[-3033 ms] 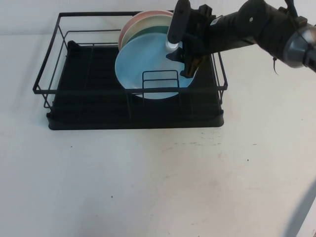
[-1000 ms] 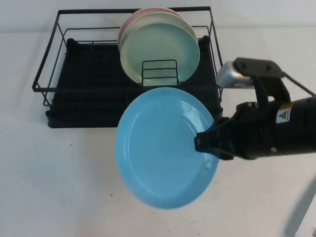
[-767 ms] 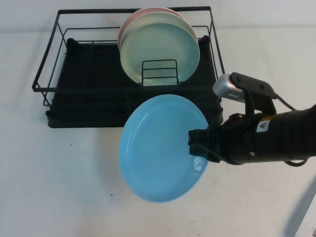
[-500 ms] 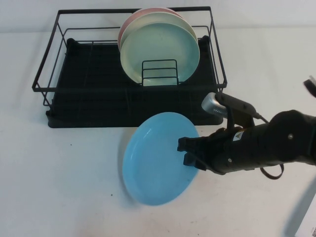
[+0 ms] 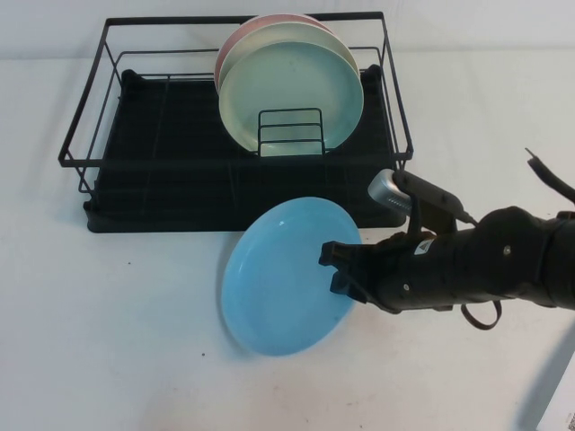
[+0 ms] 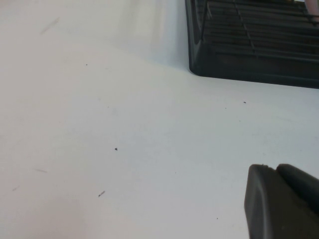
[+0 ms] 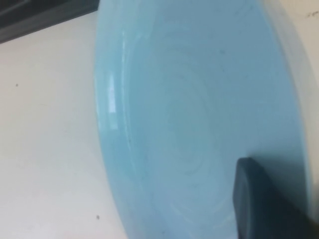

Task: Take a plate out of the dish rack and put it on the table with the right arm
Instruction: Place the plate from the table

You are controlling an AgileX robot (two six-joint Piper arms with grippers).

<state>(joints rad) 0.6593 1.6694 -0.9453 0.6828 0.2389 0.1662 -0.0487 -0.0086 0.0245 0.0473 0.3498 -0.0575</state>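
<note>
Three plates stay in the dish rack (image 5: 99,144) toward the table's (image 5: 108,359) far edge: a mint-green plate (image 5: 292,97) in front, a cream plate and a pink plate (image 5: 235,45) behind it. My left hand (image 6: 281,201) hovers low over bare table beside the rack's corner; its fingers are shut on nothing. One sky-blue plate (image 5: 278,283) sits tilted just in front of the rack, near mid-table. My right hand (image 5: 334,268) pinches its right rim. It looks like light, stiff, slick plastic, so the rim is the place to grip.
</note>
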